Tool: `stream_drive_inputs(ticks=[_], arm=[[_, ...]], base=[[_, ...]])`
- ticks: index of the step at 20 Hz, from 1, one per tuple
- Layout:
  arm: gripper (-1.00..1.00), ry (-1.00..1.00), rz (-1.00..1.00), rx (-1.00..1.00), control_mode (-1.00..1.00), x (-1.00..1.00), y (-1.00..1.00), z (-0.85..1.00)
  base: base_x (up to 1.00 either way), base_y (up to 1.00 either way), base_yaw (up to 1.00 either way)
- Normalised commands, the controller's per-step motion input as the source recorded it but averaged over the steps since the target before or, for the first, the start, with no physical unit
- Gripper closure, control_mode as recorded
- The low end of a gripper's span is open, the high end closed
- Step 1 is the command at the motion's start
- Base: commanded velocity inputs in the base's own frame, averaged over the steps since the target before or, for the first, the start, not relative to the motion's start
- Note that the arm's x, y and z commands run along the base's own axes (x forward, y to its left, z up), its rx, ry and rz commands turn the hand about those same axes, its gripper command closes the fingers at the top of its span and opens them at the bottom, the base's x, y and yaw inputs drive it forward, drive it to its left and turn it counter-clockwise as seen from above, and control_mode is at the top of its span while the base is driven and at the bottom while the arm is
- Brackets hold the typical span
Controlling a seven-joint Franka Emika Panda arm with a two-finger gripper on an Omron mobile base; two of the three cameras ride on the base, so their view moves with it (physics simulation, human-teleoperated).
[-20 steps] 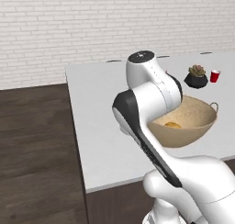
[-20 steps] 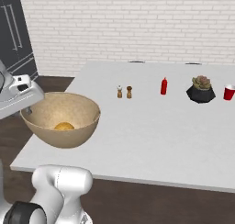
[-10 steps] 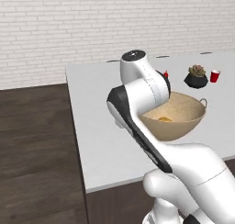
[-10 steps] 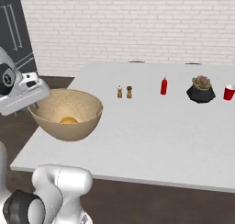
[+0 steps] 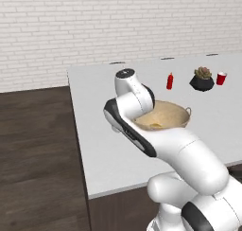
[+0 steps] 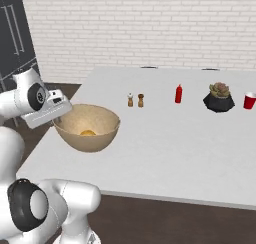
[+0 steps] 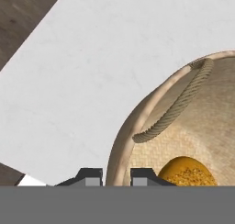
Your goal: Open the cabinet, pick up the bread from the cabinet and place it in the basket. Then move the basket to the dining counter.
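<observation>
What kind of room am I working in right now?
Probably a kitchen or dining area: a long white dining counter with salt and pepper shakers and a red sauce bottle, and a basket holding bread.

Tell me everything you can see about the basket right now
The basket is a large round tan bowl shape with a woven-looking, speckled inside and a smooth thick rim. A twisted rope loop handle lies along the rim; another small loop shows on the far side. The bread sits in its bottom. The gripper straddles the rim, one finger on each side. The basket is upright over the dining counter, near its edge.
</observation>
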Motion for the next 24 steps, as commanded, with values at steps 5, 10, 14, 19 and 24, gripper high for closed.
stream_drive_inputs(ticks=[5, 10, 14, 19, 24], arm=[[1.0, 0.09, 0.0, -0.06, -1.0, 0.84, -0.01, -0.68], [1.0, 0.01, 0.0, -0.02, -1.0, 0.5, -0.03, -0.44], [1.0, 0.0, 0.0, -0.05, -1.0, 0.26, -0.03, -0.51], [1.0, -0.01, 0.0, -0.04, -1.0, 0.04, 0.0, -0.47], [1.0, -0.02, 0.0, -0.01, -1.0, 0.03, 0.0, -0.39]], base=[[0.0, 0.0, 0.0], [0.0, 0.0, 0.0], [0.0, 0.0, 0.0], [0.0, 0.0, 0.0], [0.0, 0.0, 0.0]])
